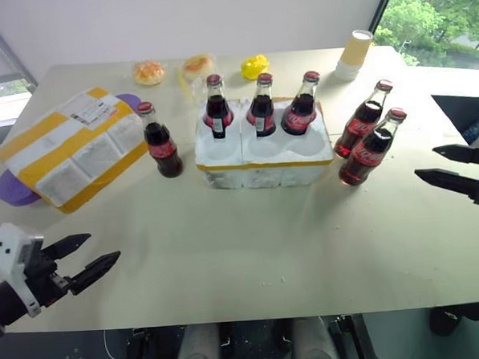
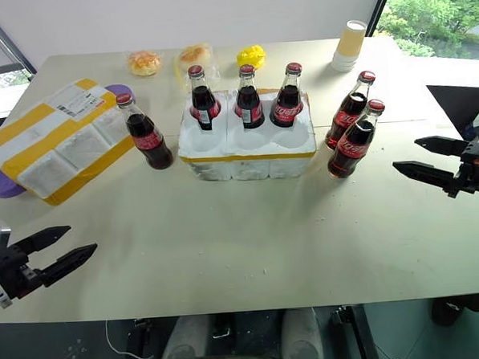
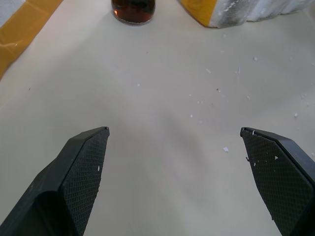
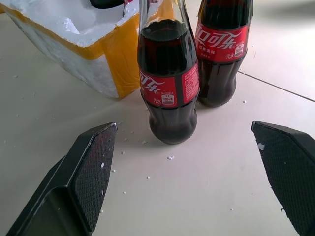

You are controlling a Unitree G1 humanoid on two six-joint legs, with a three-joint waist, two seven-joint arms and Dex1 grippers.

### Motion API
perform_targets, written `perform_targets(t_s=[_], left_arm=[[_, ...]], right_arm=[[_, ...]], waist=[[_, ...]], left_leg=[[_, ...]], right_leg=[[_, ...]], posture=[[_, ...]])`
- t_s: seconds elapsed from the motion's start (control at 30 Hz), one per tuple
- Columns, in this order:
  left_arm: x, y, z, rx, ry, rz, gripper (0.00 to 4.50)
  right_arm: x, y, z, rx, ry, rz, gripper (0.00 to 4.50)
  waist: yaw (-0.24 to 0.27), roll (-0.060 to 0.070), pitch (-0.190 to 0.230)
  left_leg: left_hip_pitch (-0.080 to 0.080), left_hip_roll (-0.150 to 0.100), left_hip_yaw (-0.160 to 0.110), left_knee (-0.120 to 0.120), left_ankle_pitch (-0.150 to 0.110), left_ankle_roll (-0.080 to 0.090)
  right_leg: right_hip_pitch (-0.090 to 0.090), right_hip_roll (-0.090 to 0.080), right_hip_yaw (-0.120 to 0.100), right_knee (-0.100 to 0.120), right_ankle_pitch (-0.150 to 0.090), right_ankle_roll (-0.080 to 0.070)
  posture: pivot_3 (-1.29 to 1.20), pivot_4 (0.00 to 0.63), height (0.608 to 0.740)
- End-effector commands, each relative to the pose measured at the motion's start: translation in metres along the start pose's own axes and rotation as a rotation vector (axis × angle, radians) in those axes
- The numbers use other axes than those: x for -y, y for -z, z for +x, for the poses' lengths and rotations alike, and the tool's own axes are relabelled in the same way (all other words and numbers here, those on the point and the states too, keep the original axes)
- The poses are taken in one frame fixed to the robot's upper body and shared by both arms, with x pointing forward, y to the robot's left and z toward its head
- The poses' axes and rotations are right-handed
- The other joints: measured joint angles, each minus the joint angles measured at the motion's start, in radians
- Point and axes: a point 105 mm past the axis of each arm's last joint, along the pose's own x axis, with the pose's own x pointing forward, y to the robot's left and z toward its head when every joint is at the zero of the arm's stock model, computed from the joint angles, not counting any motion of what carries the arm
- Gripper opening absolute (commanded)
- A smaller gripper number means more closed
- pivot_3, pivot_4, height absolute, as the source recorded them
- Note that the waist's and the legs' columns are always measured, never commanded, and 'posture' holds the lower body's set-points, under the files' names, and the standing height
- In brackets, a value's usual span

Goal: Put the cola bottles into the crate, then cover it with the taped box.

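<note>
The large white foam taped box (image 1: 69,148) with yellow bands lies far left, tilted on a purple plate (image 1: 15,190); the white foam crate (image 1: 262,150) sits centre, its far wells holding three dark cola bottles (image 1: 261,107); one stands left, two right. Both the left gripper (image 1: 89,256) and right gripper (image 1: 441,165) hang spread and empty; a glancing finger could topple the close-set right pair.

White crate (image 1: 262,158) w/ yellow band, red-label bottles (image 1: 369,146)

Three cola bottles (image 1: 261,106) stand in the crate (image 1: 262,156), three beside it; taped box (image 1: 73,145) lies left.
</note>
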Motion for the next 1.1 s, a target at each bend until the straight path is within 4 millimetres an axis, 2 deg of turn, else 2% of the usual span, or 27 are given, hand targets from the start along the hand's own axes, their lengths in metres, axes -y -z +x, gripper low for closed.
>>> perform_targets(t_s=[0.03,0.33,0.5,0.7,0.83,1.1], left_arm=[[0.0,-0.01,-0.002,0.034,-0.017,0.041,4.46],[-0.012,-0.019,-0.001,0.091,-0.055,0.015,4.46],[-0.01,-0.029,0.003,0.112,-0.035,0.04,4.46],[-0.002,-0.043,0.009,0.142,0.018,0.05,4.46],[-0.007,-0.059,0.029,0.182,0.016,0.075,4.46],[-0.023,-0.083,0.073,0.242,0.005,0.092,4.46]], right_arm=[[0.002,-0.011,-0.002,0.034,0.008,-0.029,4.5],[-0.003,-0.011,-0.002,0.035,-0.002,0.013,4.5],[-0.003,-0.015,-0.002,0.042,0.002,0.002,4.5],[-0.01,-0.044,-0.008,0.106,-0.034,-0.011,4.5],[-0.032,-0.074,-0.01,0.137,-0.139,-0.04,4.5],[-0.076,-0.106,-0.015,0.164,-0.294,-0.1,4.5]], waist=[[0.0,0.0,0.0],[0.0,0.0,0.0],[0.0,0.0,0.0],[0.0,0.0,0.0],[0.004,0.001,-0.001],[0.003,0.0,0.0]], left_leg=[[0.0,0.0,0.0,0.0,0.0,0.0],[0.0,0.0,0.0,0.0,0.001,0.0],[0.0,0.0,0.0,0.0,0.001,0.0],[0.0,0.0,0.0,0.0,0.002,-0.001],[0.0,0.0,0.0,0.0,0.002,-0.001],[0.001,-0.001,-0.001,0.0,0.002,-0.001]], right_leg=[[0.0,0.0,0.0,0.0,0.0,0.0],[0.001,0.0,0.0,0.0,0.0,0.0],[0.001,0.0,0.0,0.0,0.0,0.0],[0.001,0.0,0.0,0.001,0.0,0.0],[0.001,0.0,0.0,0.001,0.0,0.0],[0.002,0.0,0.0,0.002,0.002,0.003]], posture=[[0.0,0.15,0.74],[0.0,0.15,0.74],[0.0,0.15,0.74],[0.0,0.15,0.74],[0.0,0.15,0.74],[0.0,0.15,0.74]])
